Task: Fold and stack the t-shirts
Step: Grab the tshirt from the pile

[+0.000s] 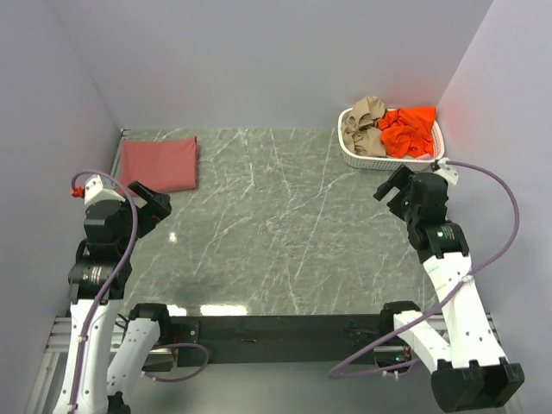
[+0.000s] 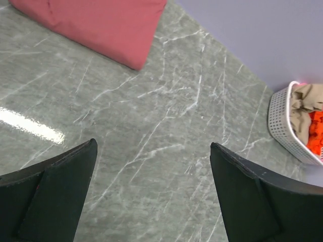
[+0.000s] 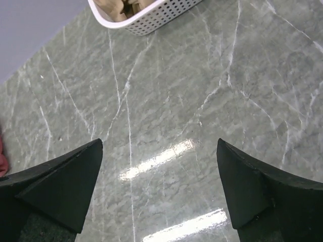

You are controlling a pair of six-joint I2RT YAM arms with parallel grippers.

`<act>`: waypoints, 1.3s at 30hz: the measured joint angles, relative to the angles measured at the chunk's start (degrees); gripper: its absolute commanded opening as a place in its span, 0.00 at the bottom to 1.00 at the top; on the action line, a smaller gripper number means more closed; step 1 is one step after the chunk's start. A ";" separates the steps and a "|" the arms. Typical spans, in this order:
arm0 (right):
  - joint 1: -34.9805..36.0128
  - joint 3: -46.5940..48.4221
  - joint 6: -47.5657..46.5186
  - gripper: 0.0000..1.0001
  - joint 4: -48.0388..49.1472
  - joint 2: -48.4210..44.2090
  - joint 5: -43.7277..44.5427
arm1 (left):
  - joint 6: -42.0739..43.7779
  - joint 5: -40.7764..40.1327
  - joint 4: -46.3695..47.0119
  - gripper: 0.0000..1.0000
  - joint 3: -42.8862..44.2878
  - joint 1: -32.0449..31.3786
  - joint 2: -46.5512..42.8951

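1. A grey-green marble-patterned table [image 1: 276,224] stands between pale lilac walls [image 1: 259,52]. In the top view, clock directions are read from the table's centre, with 12 o'clock at the far wall.
2. The muted dusty brick-red cloth t-shirt [image 1: 158,164], folded to a flat rectangle, lies on the table at about 10 o'clock, close to the far left corner.
3. The bright orange-red cloth t-shirt [image 1: 410,131] lies crumpled in the white slotted plastic basket [image 1: 388,160] at about 2 o'clock, filling the basket's right half.
4. A crumpled tan cloth [image 1: 364,125] fills the left half of the same basket, touching the orange-red shirt.
5. The left gripper [image 2: 153,146] hangs over bare table at about 9 o'clock, just near of the folded shirt and not touching it. Its two black fingers stand wide apart with nothing between them.
6. The right gripper [image 3: 159,143] hangs over bare table at about 3 o'clock, just near of the basket and apart from it. Its black fingers are likewise spread wide, holding nothing.
7. In the left wrist view the folded shirt sits at 11 o'clock and the basket at 3 o'clock.
8. In the right wrist view the basket's wall shows at 12 o'clock.
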 measured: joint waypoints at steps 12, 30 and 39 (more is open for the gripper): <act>-1.05 22.40 -7.28 0.98 5.64 27.61 3.32 | -5.90 -1.40 3.15 0.99 -2.71 0.00 1.79; -9.11 67.06 -14.75 0.84 3.54 79.54 2.51 | -9.27 -0.85 9.25 1.00 -4.83 0.00 6.64; -8.98 71.97 -14.58 0.59 6.36 86.53 -0.28 | -9.29 -1.14 9.22 0.99 -4.85 0.00 6.51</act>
